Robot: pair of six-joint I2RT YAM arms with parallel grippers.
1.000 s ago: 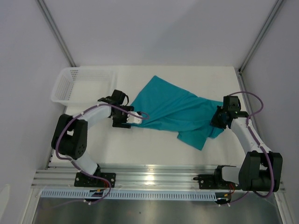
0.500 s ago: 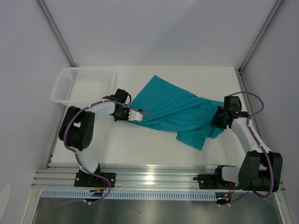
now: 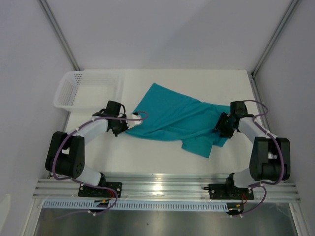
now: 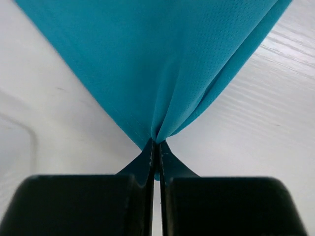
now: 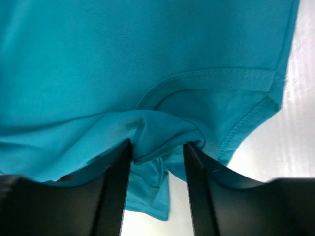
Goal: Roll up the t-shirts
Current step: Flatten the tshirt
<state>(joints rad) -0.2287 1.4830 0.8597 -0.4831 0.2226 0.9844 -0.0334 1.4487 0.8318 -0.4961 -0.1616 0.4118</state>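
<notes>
Grips the t-shirt [image 3: 172, 115] at the left end only, low over the white tabletop [image 3: 147, 160]. On the left, pinches a corner of the t-shirt's left edge in the left jaws, pressed tight together with only a thin sliver of cloth between them. From the left wrist, fans up and away from that pinch in smooth teal folds [image 4: 162, 59], with bare tabletop to either side. On the right, lets go of a bunched fold with the right jaws, about half open with the cloth loose between them, close by a stitched hem [image 5: 231, 73]. From above, lets this fold go at the t-shirt's right edge. Lies spread aslant across mid-tabletop between the two grippers, creased through the middle. Drops one flap toward the near side, just left of the right jaws. Points one corner toward the far side, past the left jaws. Leaves the white mesh basket [image 3: 63, 89] at the far left corner of the tabletop, apart from the t-shirt.
</notes>
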